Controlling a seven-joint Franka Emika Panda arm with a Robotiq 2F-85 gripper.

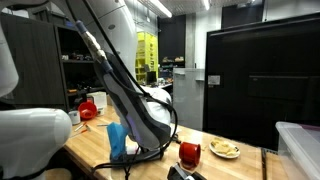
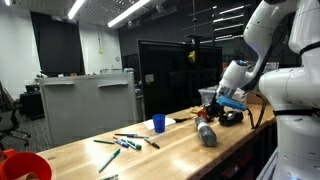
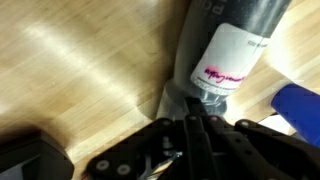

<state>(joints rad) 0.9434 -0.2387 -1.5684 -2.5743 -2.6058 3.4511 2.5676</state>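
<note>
One gray bottle (image 2: pixel 205 134) lies on its side on the wooden table (image 2: pixel 175 152), toward the right end of the scene. In the wrist view we see its white label (image 3: pixel 228 58) with pink lettering turned upward and its narrow end pointing at the camera.

The gripper (image 3: pixel 192 125) hangs just above that narrow end. Its two fingers appear pressed together with no gap between them and nothing clamped, and the bottle rests on the wood just beyond the fingertips. Whether the tips touch the bottle we cannot tell.

Just right of the bottle in the wrist view, a blue object (image 3: pixel 298 108) enters the picture; its shape is cut off by the edge.

In an exterior view, a blue cup (image 2: pixel 158 123) stands upright to the left of the bottle and farther back, well apart from it. Several markers (image 2: pixel 125 142) lie scattered farther left on the wood. A red bowl (image 2: pixel 20 165) sits at the near left corner.

In an exterior view, a red cup (image 1: pixel 190 153) stands beside a plate (image 1: pixel 225 149) holding food. A clear bin (image 1: pixel 300 145) sits at the far right.
</note>
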